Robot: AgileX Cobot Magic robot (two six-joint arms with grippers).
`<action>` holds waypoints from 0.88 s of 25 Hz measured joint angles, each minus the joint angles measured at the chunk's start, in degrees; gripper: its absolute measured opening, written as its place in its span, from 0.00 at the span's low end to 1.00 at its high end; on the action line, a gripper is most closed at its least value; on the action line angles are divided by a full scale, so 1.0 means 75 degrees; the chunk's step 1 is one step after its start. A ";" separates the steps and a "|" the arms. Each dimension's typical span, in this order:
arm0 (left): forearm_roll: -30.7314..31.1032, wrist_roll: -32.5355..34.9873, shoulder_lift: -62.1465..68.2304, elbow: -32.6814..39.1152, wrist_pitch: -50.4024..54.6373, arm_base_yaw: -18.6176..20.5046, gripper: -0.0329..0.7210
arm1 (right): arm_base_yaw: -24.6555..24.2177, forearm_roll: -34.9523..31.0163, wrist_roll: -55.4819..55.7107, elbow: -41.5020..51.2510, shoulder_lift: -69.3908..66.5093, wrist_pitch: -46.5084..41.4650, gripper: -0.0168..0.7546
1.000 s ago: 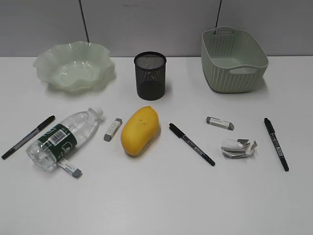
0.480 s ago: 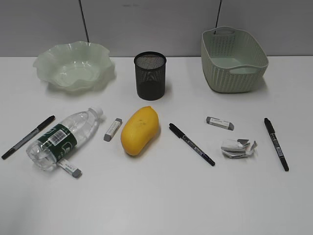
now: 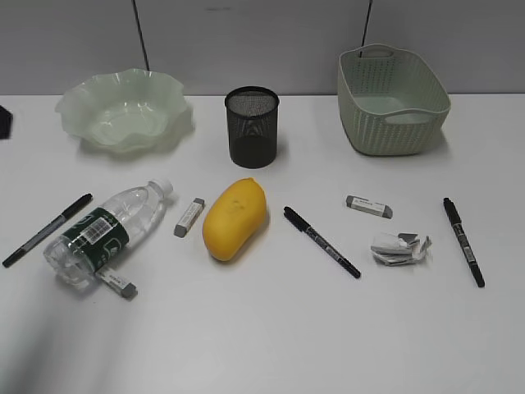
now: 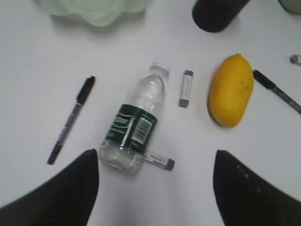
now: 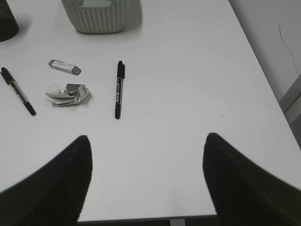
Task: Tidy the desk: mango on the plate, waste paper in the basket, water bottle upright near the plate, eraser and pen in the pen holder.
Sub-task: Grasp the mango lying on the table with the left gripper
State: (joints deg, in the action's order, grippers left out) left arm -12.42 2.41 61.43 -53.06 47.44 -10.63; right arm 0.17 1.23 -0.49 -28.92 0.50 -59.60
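The mango (image 3: 235, 217) lies mid-desk, and shows in the left wrist view (image 4: 231, 89). The water bottle (image 3: 107, 232) lies on its side, cap toward the plate (image 3: 123, 111). Three erasers lie loose (image 3: 189, 217) (image 3: 368, 206) (image 3: 119, 284), and three pens (image 3: 47, 229) (image 3: 321, 240) (image 3: 463, 240). The waste paper (image 3: 399, 248) lies right of centre. The pen holder (image 3: 252, 127) and basket (image 3: 392, 100) stand at the back. My left gripper (image 4: 155, 153) is open and empty to the front left of the bottle (image 4: 136, 125). My right gripper (image 5: 146, 136) is open and empty, near the desk's front right edge.
The white desk (image 3: 271, 336) ends at a grey wall behind. A dark piece of my left arm (image 3: 4, 121) shows at the exterior view's left edge. The right wrist view shows the paper (image 5: 68, 94), a pen (image 5: 118, 89) and the desk's right edge (image 5: 263, 80).
A dark piece of my left arm has come into the exterior view at the left edge, with a faint shadow at the lower left. No object has moved.
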 joint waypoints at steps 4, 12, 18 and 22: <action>-0.0044 0.0007 0.0942 -0.0102 -0.0141 -0.1042 0.81 | 0.0000 0.0000 0.0000 0.0000 0.0000 0.0000 0.78; -0.0127 0.0024 0.2544 -0.0427 -0.0608 -0.2483 0.84 | 0.0000 0.0000 0.0000 0.0000 0.0000 0.0000 0.78; -0.0133 0.0024 0.3973 -0.1464 -0.0636 -0.3036 0.92 | 0.0000 0.0000 0.0000 0.0000 0.0000 0.0000 0.78; 0.0069 0.0024 0.4922 -0.2106 -0.0475 -0.3244 0.93 | 0.0000 0.0000 0.0000 0.0000 0.0000 0.0000 0.78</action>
State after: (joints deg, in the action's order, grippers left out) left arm -11.90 2.59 98.35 -68.86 43.88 -34.96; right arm 0.17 1.23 -0.49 -28.92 0.50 -59.60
